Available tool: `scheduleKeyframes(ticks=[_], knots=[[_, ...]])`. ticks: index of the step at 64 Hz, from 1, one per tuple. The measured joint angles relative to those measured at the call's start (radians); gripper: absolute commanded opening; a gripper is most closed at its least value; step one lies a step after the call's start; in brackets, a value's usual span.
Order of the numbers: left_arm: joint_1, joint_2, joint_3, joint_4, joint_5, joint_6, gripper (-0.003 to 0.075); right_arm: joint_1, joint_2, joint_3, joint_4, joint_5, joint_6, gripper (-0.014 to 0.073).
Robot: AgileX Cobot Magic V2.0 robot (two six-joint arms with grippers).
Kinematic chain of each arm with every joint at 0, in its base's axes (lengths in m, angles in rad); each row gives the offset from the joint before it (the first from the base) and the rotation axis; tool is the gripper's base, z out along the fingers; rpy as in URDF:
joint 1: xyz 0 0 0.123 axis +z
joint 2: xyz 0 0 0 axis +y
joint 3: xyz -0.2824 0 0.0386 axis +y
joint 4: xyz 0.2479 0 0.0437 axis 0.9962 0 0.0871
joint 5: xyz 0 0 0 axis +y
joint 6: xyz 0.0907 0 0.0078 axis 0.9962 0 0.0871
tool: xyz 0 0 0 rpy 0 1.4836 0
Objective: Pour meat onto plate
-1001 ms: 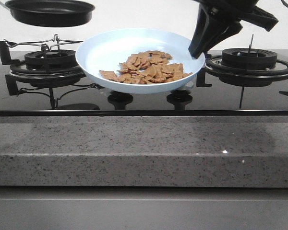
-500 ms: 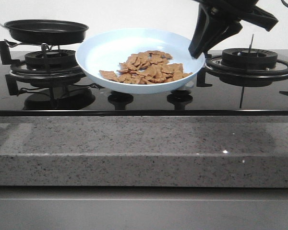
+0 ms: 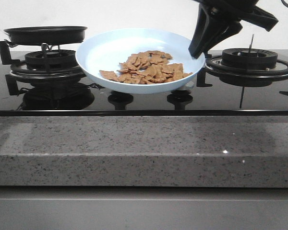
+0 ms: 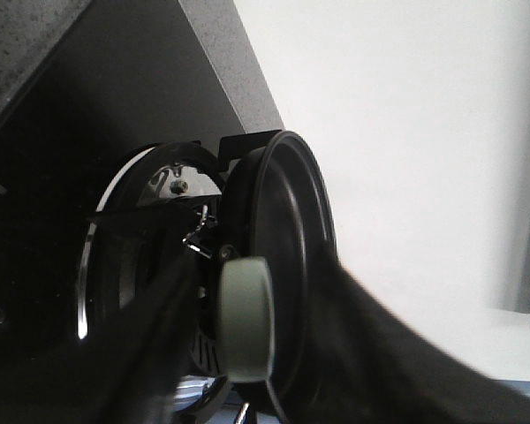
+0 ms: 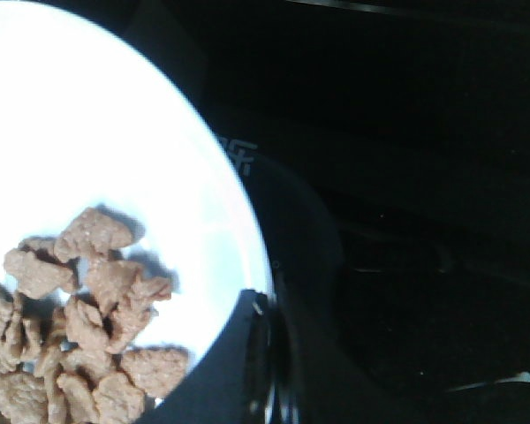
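- The black frying pan (image 3: 45, 34) sat level over the left burner (image 3: 47, 64); the left gripper (image 4: 247, 389) was letting go of its pale handle (image 4: 246, 318).
- The pale blue plate (image 3: 110, 48) was held above the hob between the burners, with the meat (image 3: 146, 68) heaped on its near right part.
- The right gripper (image 3: 198, 51) pinched the plate's right rim.
- The right burner (image 3: 249, 62) stood bare.

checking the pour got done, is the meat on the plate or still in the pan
On the plate. The meat lies heaped on the pale blue plate, gripped at its rim by the right pincer; the pan's inside is hidden.
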Motion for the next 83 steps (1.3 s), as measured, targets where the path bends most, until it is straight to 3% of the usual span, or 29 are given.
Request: scheduleKeyframes(ticks=[6,46,54,67,83], knots=[[0.000,0.000,0.000,0.016,0.010,0.000,0.0503,0.000,0.000,0.000,0.000,0.000,0.000,-0.0059],[0.000,0.000,0.000,0.051,0.083,0.000,0.0488,0.000,0.000,0.000,0.000,0.000,0.000,-0.0059],[0.000,0.000,0.000,0.054,0.101,0.000,0.0414,0.000,0.000,0.000,0.000,0.000,0.000,-0.0059],[0.000,0.000,0.000,0.066,0.131,0.000,0.0211,0.000,0.000,0.000,0.000,0.000,0.000,-0.0059],[0.000,0.000,0.000,0.074,0.201,0.000,0.0197,0.000,0.000,0.000,0.000,0.000,0.000,-0.0059]])
